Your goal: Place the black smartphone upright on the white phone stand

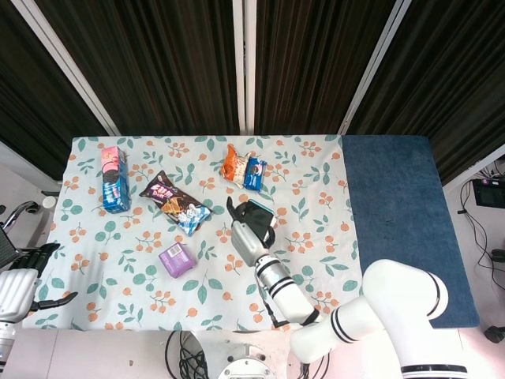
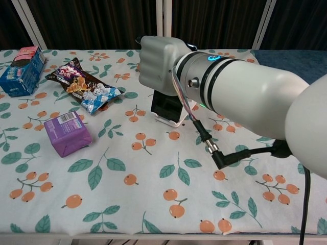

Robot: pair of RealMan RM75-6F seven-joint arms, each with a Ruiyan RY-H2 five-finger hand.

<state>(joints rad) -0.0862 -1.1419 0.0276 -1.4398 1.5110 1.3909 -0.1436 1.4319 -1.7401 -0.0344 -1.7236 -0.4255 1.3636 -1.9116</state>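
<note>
Looking past our right hand (image 2: 159, 66), we see the flat black smartphone (image 2: 164, 108) under it, sitting in the small white phone stand (image 2: 173, 120). The fingers are curled near its top, but we cannot tell if they grip it. Pulling away crooked could tip the phone over. Left of the hand lie a purple box (image 2: 67, 133) and a shiny snack bag (image 2: 82, 86) on the leafy desk (image 2: 153, 178). Our left hand (image 1: 20, 280) waits far off, fingers apart.

The black smartphone (image 2: 164, 105) stands tilted back on the white phone stand (image 2: 171, 121), near the surface's (image 2: 153, 173) centre, its top hidden by the right robot hand (image 2: 158, 64).
</note>
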